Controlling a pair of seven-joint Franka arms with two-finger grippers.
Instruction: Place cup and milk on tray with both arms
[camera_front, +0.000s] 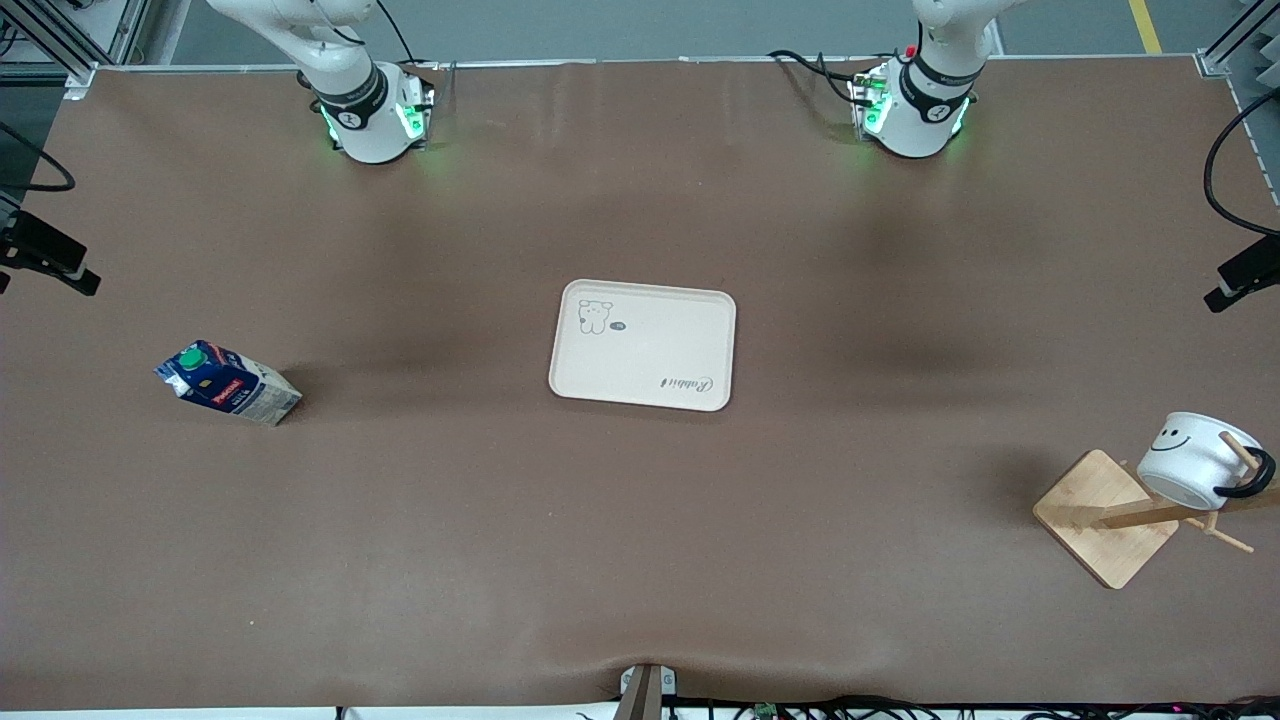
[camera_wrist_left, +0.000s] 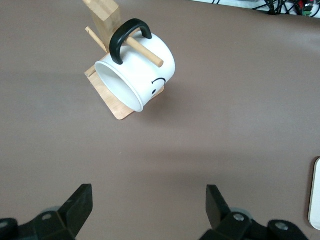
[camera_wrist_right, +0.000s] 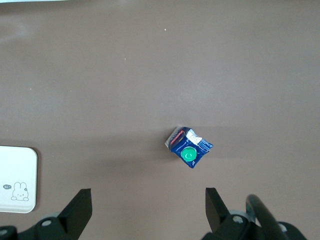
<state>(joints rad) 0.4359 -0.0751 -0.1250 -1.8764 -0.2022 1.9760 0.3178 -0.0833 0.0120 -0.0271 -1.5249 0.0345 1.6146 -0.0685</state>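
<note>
— What does the front view give you?

— The tray (camera_front: 643, 345) lies flat mid-table, bare, at the centre of the dial. The milk (camera_front: 227, 383) sits on the table at about nine o'clock from it, toward my right arm's end. The cup (camera_front: 1198, 457) hangs by its black handle on a peg of the wooden stand (camera_front: 1108, 515), at about four o'clock from the tray, toward my left arm's end. My two bases show there, along the top (both claws are in that picture, at the left and right edges).

— And your left wrist view?

— My left gripper (camera_wrist_left: 149, 207) has its fingers (camera_wrist_left: 80, 202) spread wide apart, holding nothing, high over bare table. The cup (camera_wrist_left: 137, 70) hangs tilted on the peg, mouth open toward me, the stand's base (camera_wrist_left: 116, 102) under it. A corner of the tray (camera_wrist_left: 315, 197) shows at the edge.

— Right wrist view?

— My right gripper (camera_wrist_right: 148, 207) is spread just as wide, empty, high over the table. The milk (camera_wrist_right: 189, 147) shows its green cap upward. The tray (camera_wrist_right: 17, 180) with its small drawing is well apart from it.
</note>
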